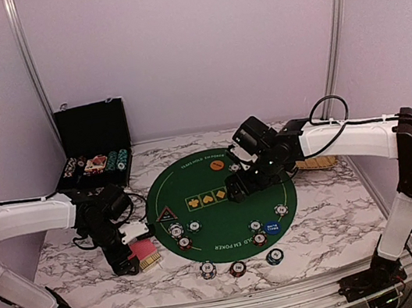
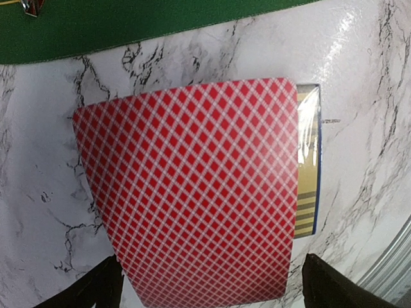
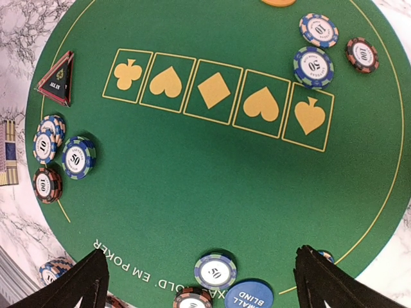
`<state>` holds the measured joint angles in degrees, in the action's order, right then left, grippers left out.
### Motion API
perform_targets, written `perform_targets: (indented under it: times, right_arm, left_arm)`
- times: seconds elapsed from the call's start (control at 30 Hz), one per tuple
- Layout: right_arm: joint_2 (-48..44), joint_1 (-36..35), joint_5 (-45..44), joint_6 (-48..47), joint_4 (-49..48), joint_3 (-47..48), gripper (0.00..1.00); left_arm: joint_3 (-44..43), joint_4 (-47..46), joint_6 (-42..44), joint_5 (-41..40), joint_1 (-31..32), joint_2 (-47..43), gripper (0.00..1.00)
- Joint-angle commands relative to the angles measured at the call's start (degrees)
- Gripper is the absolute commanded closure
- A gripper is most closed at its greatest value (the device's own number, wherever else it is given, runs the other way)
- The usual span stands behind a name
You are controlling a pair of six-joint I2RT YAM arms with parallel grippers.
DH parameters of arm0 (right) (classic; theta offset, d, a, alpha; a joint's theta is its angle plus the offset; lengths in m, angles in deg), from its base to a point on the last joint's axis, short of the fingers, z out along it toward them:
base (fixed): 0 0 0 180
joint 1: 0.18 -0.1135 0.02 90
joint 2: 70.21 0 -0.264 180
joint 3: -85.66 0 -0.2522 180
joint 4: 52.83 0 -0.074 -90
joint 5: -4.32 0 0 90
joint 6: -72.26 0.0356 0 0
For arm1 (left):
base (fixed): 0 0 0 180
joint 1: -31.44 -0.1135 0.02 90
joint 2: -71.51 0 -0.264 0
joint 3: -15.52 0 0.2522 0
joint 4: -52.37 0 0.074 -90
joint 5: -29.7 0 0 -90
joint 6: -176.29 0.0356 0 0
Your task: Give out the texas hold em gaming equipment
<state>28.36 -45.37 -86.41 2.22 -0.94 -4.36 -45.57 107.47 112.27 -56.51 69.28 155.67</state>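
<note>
Marble worktop (image 2: 359, 96) looks slick: left claw (image 2: 212, 285), apart over flat red-backed cards (image 2: 192, 186), may skid them on closing; right claw (image 3: 202, 273) apart too.

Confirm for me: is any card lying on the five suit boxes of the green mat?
No, all five suit boxes on the green mat show their yellow marks uncovered, with no card on them.

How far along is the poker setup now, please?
Done: poker chips in groups on the green mat, orange button, blue button and triangular button placed. In hand: nothing; the open left gripper hovers over the red-backed cards, right gripper open too. Left: the cards undealt, suit boxes bare, more chips in the case.
</note>
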Motion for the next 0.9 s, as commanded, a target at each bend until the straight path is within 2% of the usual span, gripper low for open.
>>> perform_targets:
  times: [0.0,0.6,0.87]
  right_arm:
    - [-0.38,-0.77,-0.86,0.8,-0.14,0.05,0.01]
    - [-1.18,-0.89,-1.11,1.0,-0.77,-1.19,0.01]
    - [-1.18,-0.85,-0.94,1.08,-1.16,-1.6,0.01]
  left_arm:
    - [0.74,-1.32,0.12,-1.43,0.3,0.96,0.01]
    - [1.72,-3.95,-1.0,-3.48,0.29,3.21,0.01]
    - [1.51,-4.3,-0.98,-6.75,0.3,3.52,0.01]
